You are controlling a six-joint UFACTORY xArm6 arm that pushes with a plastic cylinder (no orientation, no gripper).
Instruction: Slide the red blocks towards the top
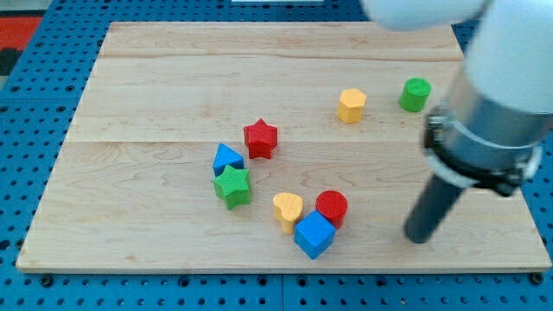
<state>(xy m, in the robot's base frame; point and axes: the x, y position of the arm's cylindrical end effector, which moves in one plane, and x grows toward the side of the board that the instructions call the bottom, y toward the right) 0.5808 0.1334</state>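
A red star (260, 138) lies near the board's middle. A red cylinder (332, 207) lies lower, touching a blue cube (314, 234) and next to a yellow heart (288, 210). My tip (418, 238) rests on the board at the lower right, about a hundred pixels to the right of the red cylinder and apart from every block. The dark rod rises from it to the arm at the view's right edge.
A blue triangle block (227, 158) and a green star (232, 186) touch each other left of the red star. A yellow hexagon block (352, 104) and a green cylinder (415, 94) lie at the upper right. The wooden board (130, 86) lies on a blue pegboard.
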